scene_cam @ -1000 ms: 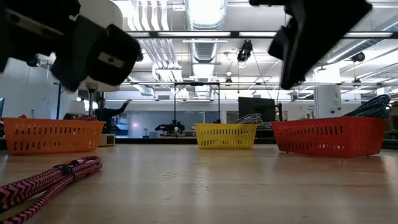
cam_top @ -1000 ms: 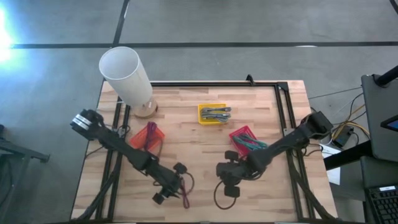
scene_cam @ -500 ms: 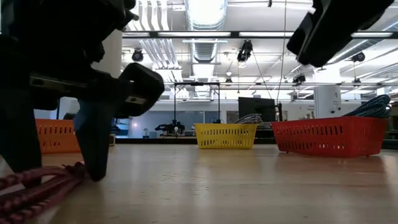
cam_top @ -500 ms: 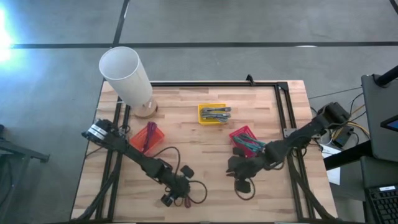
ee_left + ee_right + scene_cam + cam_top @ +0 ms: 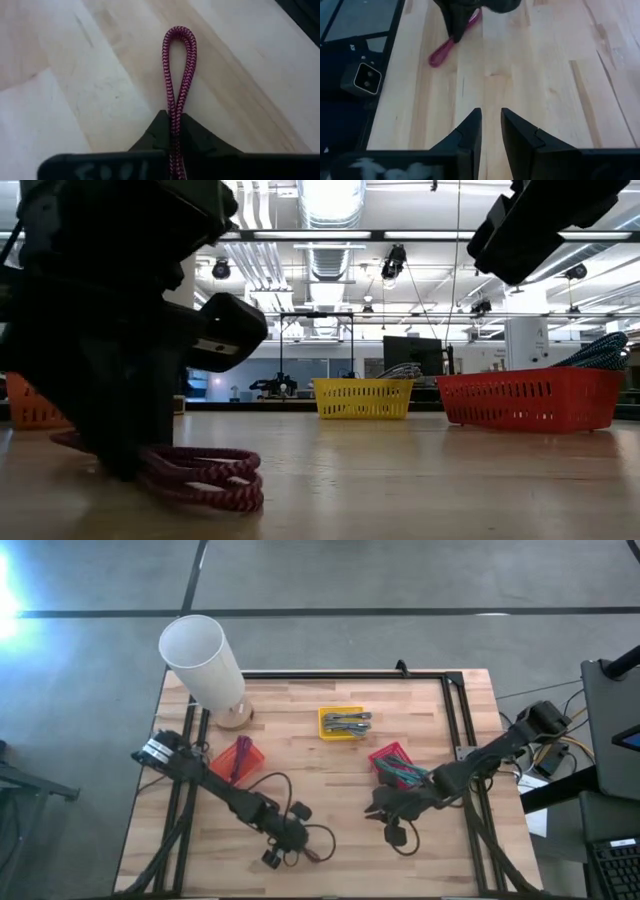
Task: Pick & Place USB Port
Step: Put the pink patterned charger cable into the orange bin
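A magenta braided USB cable (image 5: 179,60) lies on the wooden table near its front edge, left of centre; its plugs do not show. My left gripper (image 5: 283,848) is down at the table and shut on it, a big dark shape in the low view (image 5: 120,410). My right gripper (image 5: 380,808) hangs above the table right of centre, in front of the red basket. Its fingers (image 5: 512,132) stand a narrow gap apart with only bare wood between them. It faces the left gripper. My left gripper pinches the cable where it is doubled, two strands side by side (image 5: 174,112) between the two fingers. The fingers come down at a slant from the table's left. The folded loop end (image 5: 180,34) sticks out past the fingertips, and the bunched cable (image 5: 205,475) rests on the table.
An orange basket (image 5: 238,760) with magenta cables, a yellow basket (image 5: 342,723) with grey ones and a red basket (image 5: 392,765) with green ones stand across the table's middle. A white cylinder (image 5: 205,660) on a wooden base stands at the far left. A black frame rims the table.
My left gripper has come down to the table, shifted a little toward the right edge and shut on the magenta cable, which has bunched from a long stretch into a short loop. My right gripper has drawn back toward the right edge and risen.
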